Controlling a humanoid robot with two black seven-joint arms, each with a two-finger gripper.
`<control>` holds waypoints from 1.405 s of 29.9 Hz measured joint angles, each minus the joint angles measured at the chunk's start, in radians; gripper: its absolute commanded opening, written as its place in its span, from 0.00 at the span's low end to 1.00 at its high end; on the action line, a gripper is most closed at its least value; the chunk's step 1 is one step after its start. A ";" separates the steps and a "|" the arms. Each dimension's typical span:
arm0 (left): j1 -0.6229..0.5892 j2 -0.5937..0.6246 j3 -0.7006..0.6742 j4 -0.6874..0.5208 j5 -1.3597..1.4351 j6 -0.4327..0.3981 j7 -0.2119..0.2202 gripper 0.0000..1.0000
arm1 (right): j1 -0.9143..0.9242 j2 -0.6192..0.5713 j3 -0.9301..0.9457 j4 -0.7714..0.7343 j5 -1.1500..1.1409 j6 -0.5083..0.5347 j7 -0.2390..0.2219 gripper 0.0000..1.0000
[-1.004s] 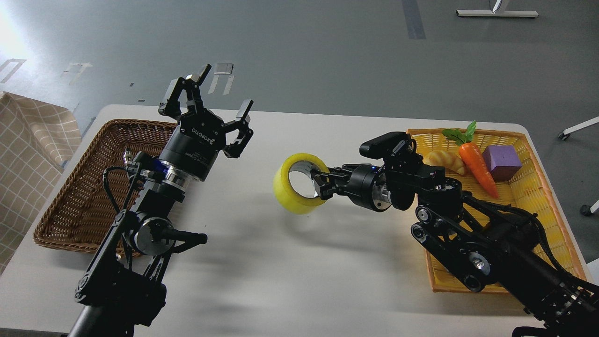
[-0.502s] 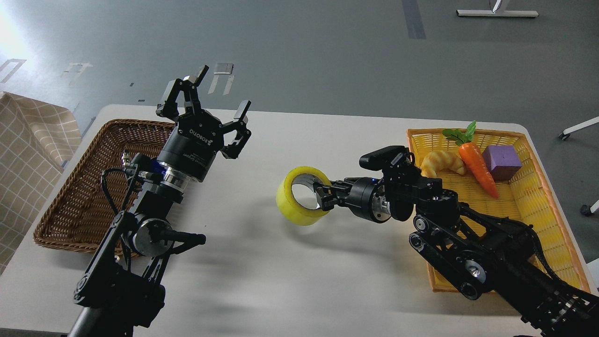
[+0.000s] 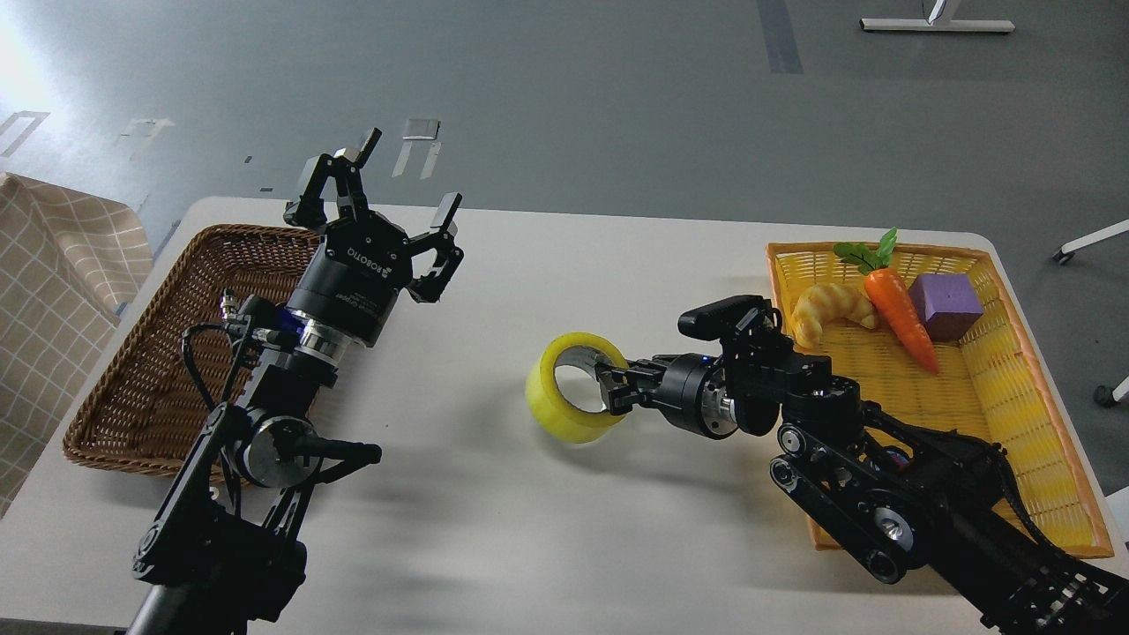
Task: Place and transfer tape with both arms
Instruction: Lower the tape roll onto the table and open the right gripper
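The yellow tape roll (image 3: 564, 406) with a pale inner core hangs tilted just above the middle of the white table (image 3: 547, 529). My right gripper (image 3: 613, 388) is shut on the roll's right wall, one finger inside the core. My left gripper (image 3: 375, 194) is open and empty, raised above the table's left part, by the right edge of the brown wicker basket (image 3: 150, 370). It is well to the left of the tape.
A yellow basket (image 3: 1014, 414) at the right holds a croissant (image 3: 829, 309), a carrot (image 3: 900, 313) and a purple cube (image 3: 945, 304). A checked cloth (image 3: 53, 291) lies at the far left, off the table.
My right gripper has lowered the tape toward the table and moved it slightly nearer to me. My left gripper has shifted a little to the left and nearer to me.
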 measured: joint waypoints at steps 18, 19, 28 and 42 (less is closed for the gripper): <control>0.003 0.000 -0.008 0.000 -0.012 0.001 -0.001 0.98 | 0.013 0.059 0.000 -0.089 0.000 0.000 -0.015 0.44; 0.005 0.000 -0.010 0.000 -0.016 0.001 -0.001 0.98 | 0.014 0.061 0.001 -0.095 0.000 0.000 -0.015 0.51; 0.010 0.000 -0.015 0.000 -0.026 -0.001 -0.001 0.98 | 0.014 0.063 0.004 -0.140 0.000 -0.008 -0.012 0.84; 0.013 0.000 -0.016 -0.002 -0.026 -0.002 -0.001 0.98 | 0.036 0.063 0.100 -0.151 0.000 -0.279 -0.012 0.96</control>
